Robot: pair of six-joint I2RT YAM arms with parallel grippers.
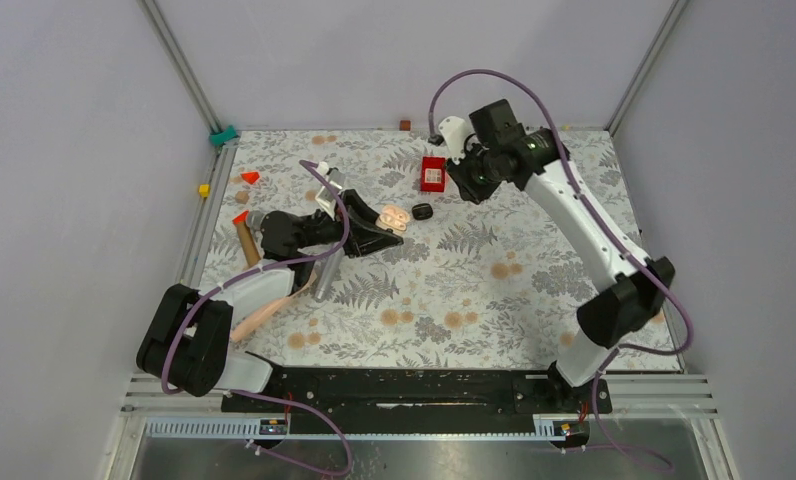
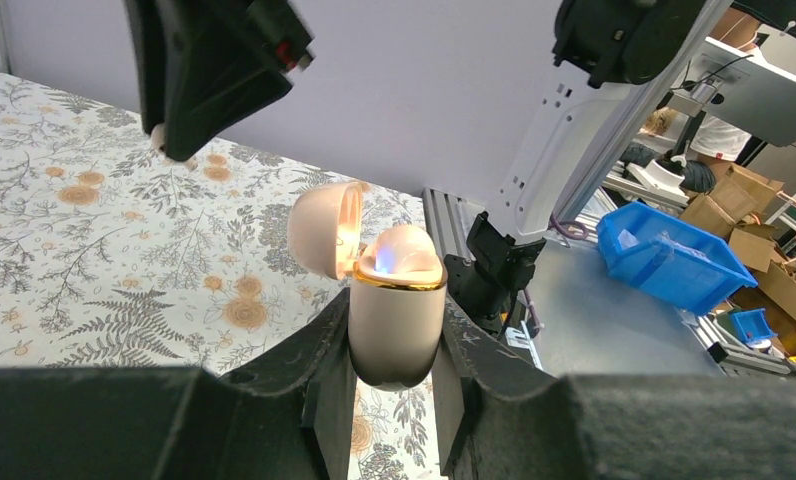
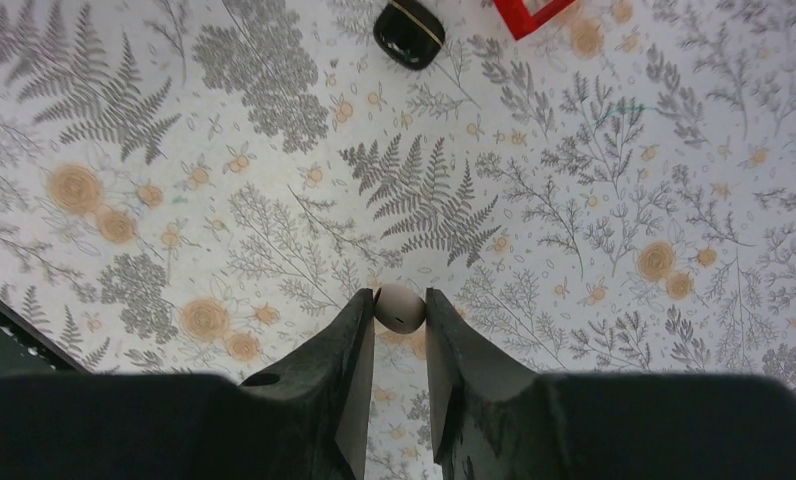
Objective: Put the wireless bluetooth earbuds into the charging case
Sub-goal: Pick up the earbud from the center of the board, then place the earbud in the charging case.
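Note:
The charging case is cream with a gold rim, not black. It stands upright between the fingers of my left gripper, which is shut on it. Its lid is swung open to the left, and one cream earbud sits in it under a blue glow. In the top view the case is held left of centre. My right gripper is shut on a second small cream earbud at its fingertips, above the cloth. In the top view the right gripper hangs to the right of the case and further back.
A small closed black oval case lies on the floral cloth just right of the held case, with a red box behind it. At the left lie an orange cone, a brown stick and a silver cylinder.

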